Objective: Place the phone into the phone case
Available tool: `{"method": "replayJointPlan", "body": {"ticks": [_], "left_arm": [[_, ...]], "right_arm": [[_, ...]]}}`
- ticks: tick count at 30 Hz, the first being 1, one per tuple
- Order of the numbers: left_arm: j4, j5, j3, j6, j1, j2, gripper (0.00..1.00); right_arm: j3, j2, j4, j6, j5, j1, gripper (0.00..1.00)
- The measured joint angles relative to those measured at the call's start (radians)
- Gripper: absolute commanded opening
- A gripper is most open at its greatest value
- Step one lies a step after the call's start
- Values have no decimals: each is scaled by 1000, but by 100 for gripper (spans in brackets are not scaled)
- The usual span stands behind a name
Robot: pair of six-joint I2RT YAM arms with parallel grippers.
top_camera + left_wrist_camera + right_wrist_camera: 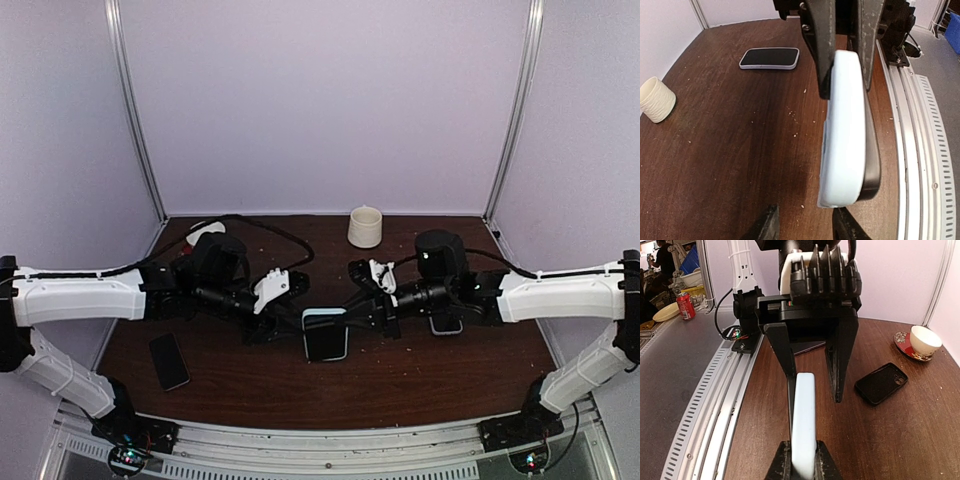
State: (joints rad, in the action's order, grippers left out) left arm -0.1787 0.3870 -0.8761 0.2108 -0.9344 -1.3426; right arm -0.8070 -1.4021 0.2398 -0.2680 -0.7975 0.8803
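- My right gripper (802, 456) clamps the case (844, 130) edge-on, phone (871, 165) sitting in it but, I judge, not flush
- Left gripper (806, 224), fingers apart, has one finger in line with the free end; press squarely, hold the clamp firm

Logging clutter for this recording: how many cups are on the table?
2: ribbed cup at back centre; white cup on a saucer at back left, partly behind the left arm.

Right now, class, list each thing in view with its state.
light blue case: held on edge.
dark phone: apparently sitting in it.
right gripper: shut on the case's edge.
left gripper: part open, one finger in line with its other end.
black case: flat on the table.
second phone: flat, dark face up.
ribbed cup: upright.
cup on saucer: upright.
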Motion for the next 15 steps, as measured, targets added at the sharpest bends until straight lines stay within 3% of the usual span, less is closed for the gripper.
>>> {"method": "replayJointPlan", "body": {"ticks": [8,15], "left_arm": [[64,52,31,23,-16,55,55],[92,36,32,42,-16,77,36]], "right_arm": [[-30,21,-19,-39,63,11,0],[-41,30,-20,-47,64,12,0]]}}
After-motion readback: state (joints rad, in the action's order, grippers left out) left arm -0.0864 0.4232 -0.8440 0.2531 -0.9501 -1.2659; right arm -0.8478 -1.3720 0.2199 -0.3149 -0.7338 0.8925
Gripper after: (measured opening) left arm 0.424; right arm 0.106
